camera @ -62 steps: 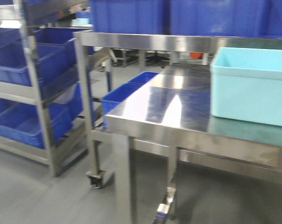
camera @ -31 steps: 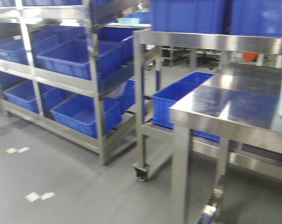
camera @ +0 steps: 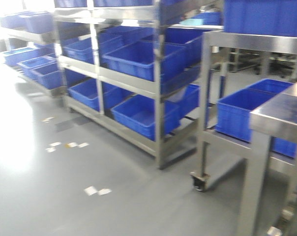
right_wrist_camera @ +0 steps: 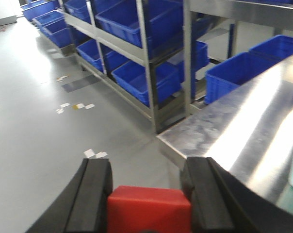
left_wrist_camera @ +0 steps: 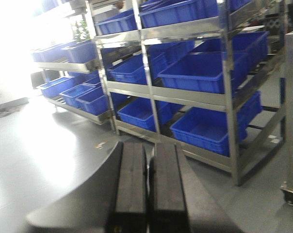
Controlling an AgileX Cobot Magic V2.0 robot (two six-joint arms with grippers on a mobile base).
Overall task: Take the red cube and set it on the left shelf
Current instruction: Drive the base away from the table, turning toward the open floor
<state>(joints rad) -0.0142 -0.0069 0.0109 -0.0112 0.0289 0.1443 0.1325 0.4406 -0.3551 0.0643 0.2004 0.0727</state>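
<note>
1. Because the red cube (right_wrist_camera: 149, 211) has to be carried over to the rack, the right gripper (right_wrist_camera: 147, 194) is clamped on it. One black finger (right_wrist_camera: 95, 191) presses each side face, and the cube sits square between them, resting on nothing.
2. In the right wrist view the cube hangs off the steel worktop (right_wrist_camera: 243, 126), outside its near corner, with grey floor (right_wrist_camera: 49, 121) beyond. I judge the pick done and the placing not yet begun.
3. The left gripper (left_wrist_camera: 147, 187) has its pads together with nothing between them. It is probably kept idle and narrow so it snags nothing near the shelving.
4. The shelf rack (camera: 157, 93) stands to the left of the worktop's corner, well apart from the cube. Its levels are filled with blue bins (camera: 138, 59), so the cube will likely go into a bin rather than onto bare shelf; which level I cannot tell.
5. A wheeled steel frame on a caster (camera: 200, 182) stands between worktop and rack, so the approach must keep the held cube clear of those uprights. The front view is blurred, so fine shelf detail is uncertain.
</note>
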